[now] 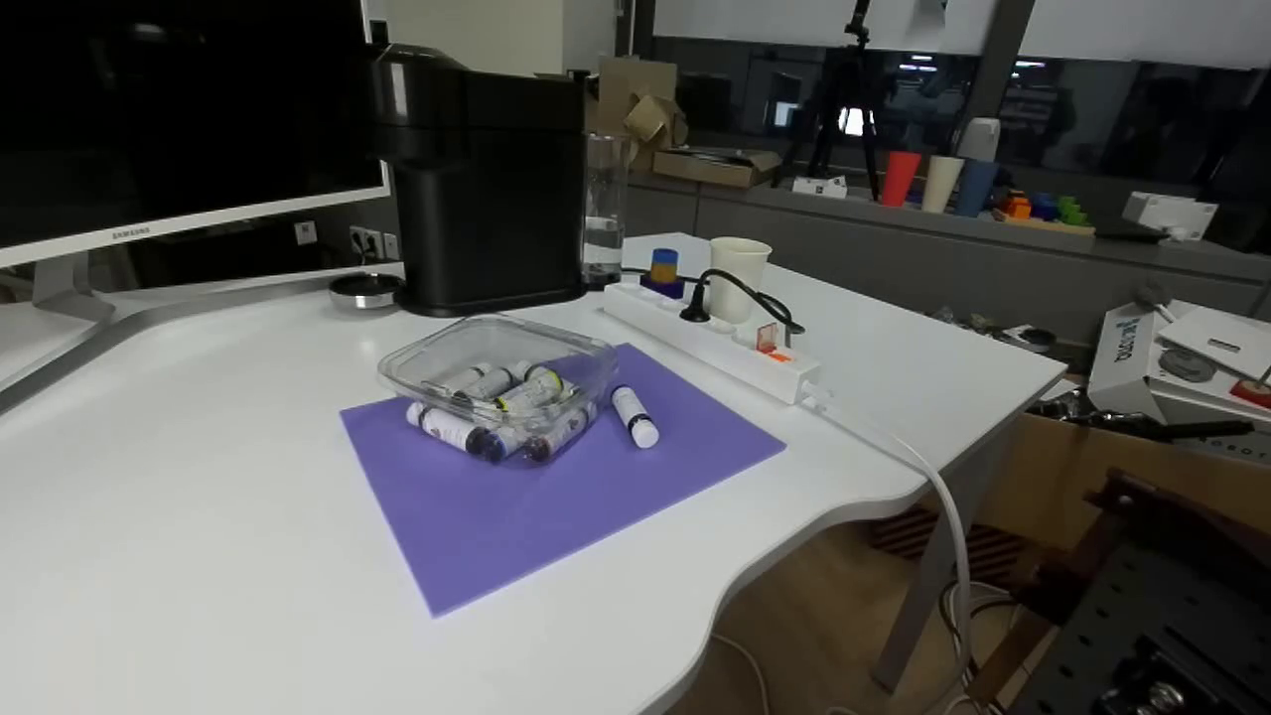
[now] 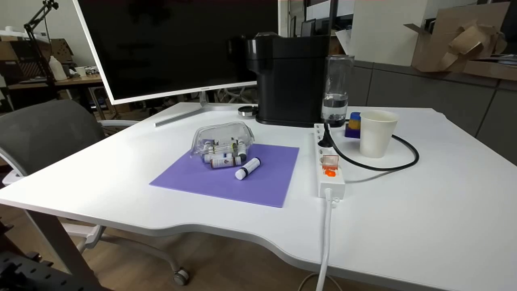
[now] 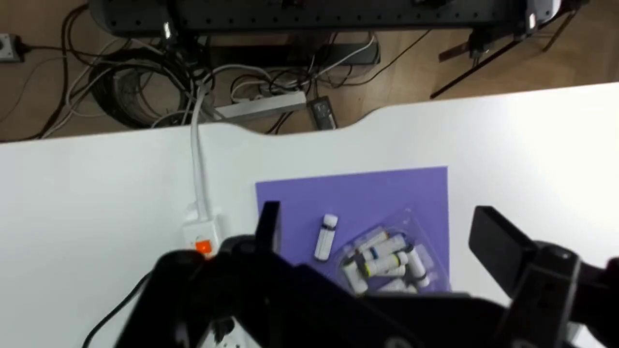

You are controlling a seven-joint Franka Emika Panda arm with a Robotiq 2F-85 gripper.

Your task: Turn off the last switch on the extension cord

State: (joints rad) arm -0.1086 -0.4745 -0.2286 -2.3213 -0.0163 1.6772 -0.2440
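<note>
The extension cord is a long white strip lying on the table in both exterior views (image 1: 675,330) (image 2: 331,188). An orange switch (image 1: 780,357) (image 2: 330,173) sits near its cable end, with a raised clear red flap (image 1: 767,338) (image 2: 330,161) beside it. A black plug (image 1: 695,308) (image 2: 325,141) is in the strip. A white cable (image 2: 326,234) trails over the table edge. In the wrist view the strip's end (image 3: 193,232) and orange switch (image 3: 203,247) show left of my gripper (image 3: 379,224); the gripper hides much of the strip. My gripper is open, empty, high above the table, and outside both exterior views.
A purple mat (image 1: 496,536) bears a clear tub (image 1: 437,362) of markers and a loose marker (image 2: 247,168). A white cup (image 2: 377,133), small coloured blocks (image 2: 354,123) and a black cord (image 2: 408,161) lie beside the strip. A coffee machine (image 2: 293,81) and monitor (image 2: 173,44) stand behind.
</note>
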